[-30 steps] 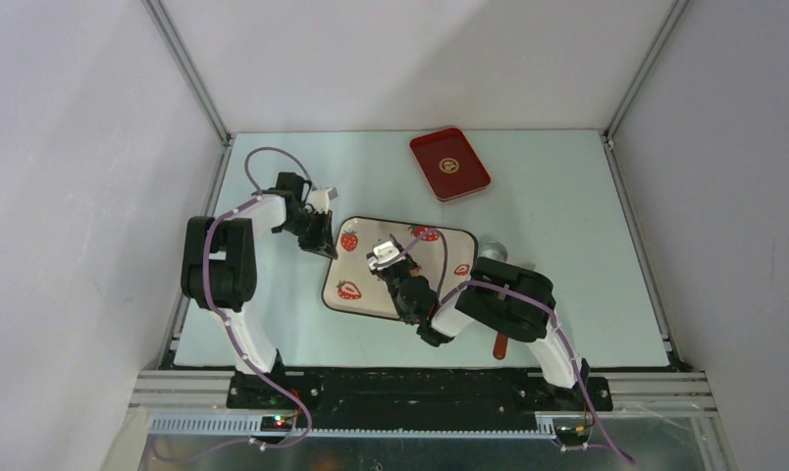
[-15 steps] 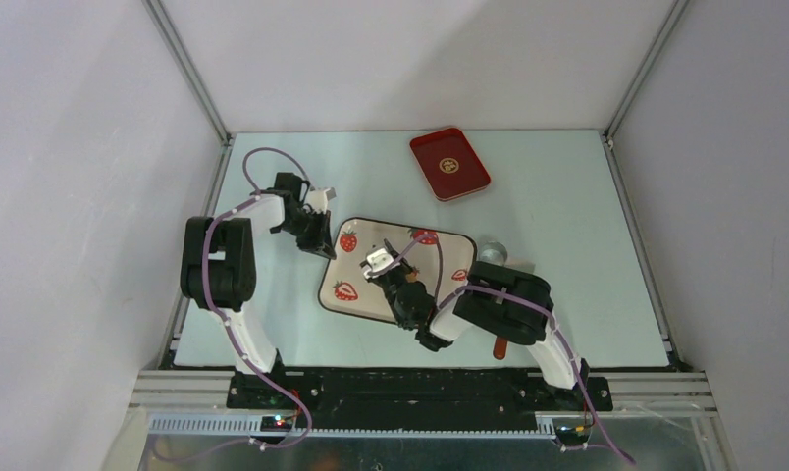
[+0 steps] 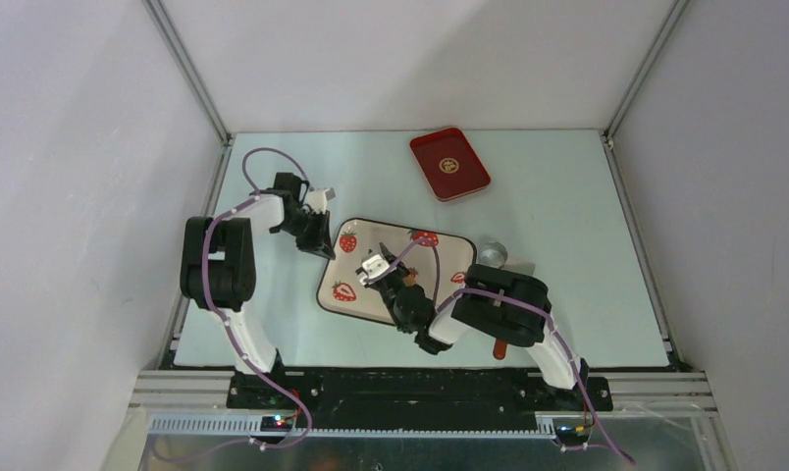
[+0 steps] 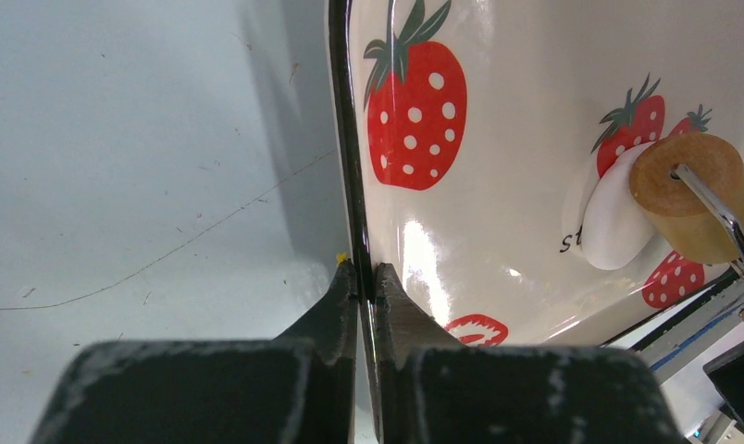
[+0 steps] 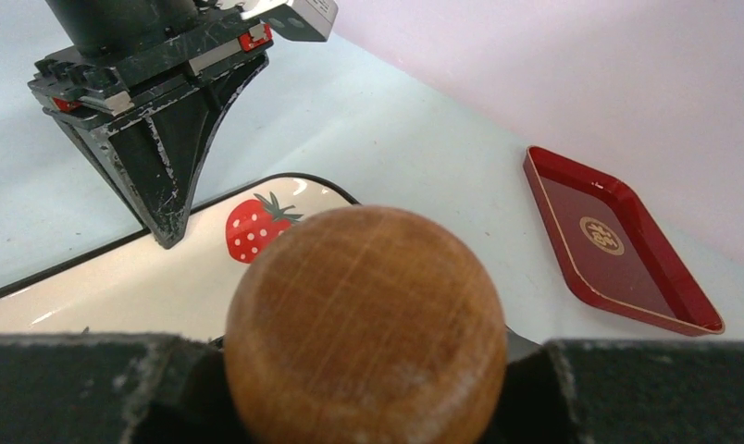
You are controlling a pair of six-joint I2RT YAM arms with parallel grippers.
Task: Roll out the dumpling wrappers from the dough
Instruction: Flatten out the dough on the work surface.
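Dough [image 4: 613, 227], likely soft and sticky, is best handled through the roller [image 4: 692, 190] clamped by the right gripper [image 5: 368, 398], the tray [image 4: 343, 139] being pinched at its ten-o'clock rim by the left gripper [image 4: 361, 277].

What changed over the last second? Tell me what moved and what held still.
The right gripper, shut on the wooden roller, slid a little left and toward the arm bases across the strawberry tray; the roller now sits on the dough. Nothing was picked up or released. The left gripper stayed clamped on the tray's edge, and that tray shifted slightly; the red tray did not move.
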